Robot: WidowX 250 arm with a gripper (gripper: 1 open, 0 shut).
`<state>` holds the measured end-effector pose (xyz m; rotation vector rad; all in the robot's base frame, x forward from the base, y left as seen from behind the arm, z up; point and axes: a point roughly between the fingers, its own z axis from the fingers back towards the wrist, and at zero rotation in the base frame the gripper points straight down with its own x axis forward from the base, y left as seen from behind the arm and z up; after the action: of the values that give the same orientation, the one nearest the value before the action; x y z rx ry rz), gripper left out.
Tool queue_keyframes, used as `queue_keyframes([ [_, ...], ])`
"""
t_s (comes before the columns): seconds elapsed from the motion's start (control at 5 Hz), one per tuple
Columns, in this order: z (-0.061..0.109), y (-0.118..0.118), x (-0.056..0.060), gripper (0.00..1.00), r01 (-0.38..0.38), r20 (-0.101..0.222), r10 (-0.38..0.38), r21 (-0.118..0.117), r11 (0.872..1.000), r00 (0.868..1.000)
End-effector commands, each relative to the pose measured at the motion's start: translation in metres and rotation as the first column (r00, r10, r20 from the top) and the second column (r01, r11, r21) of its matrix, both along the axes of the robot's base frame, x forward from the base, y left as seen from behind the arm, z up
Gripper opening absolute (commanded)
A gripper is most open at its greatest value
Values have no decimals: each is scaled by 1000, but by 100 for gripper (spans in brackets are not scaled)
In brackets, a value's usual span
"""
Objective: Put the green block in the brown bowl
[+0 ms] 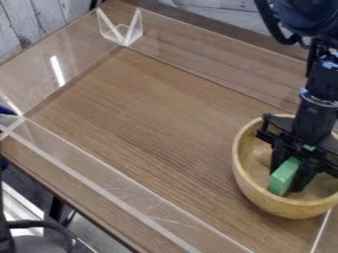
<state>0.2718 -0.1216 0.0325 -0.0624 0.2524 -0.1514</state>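
A: We log the brown bowl (282, 178) at the near right corner of the wooden table (145, 109). What do we see inside it?

B: We see the green block (284, 177), tilted, down within the bowl's hollow. The gripper (295, 168) points steeply down into the bowl with its fingers clamped on the block's sides. We cannot tell whether the block's lower end touches the bowl's floor.

A: Anything else in the bowl?

B: Only block and fingers. We note a clear plastic wall (79, 148) edging the table.
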Motion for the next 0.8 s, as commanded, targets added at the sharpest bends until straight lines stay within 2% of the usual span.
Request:
queue_keyframes([
  [0.0, 12, -1, 5, 0, 19, 57, -18, -18, 1000, 998],
  [0.2, 24, 2, 4, 100, 21, 56, -20, -7, 1000, 998],
  [0.4, 32, 6, 2, 100, 22, 55, -22, 1, 1000, 998],
  [0.6, 31, 6, -1, 0, -1, 75, 2, -17, 1000, 997],
])
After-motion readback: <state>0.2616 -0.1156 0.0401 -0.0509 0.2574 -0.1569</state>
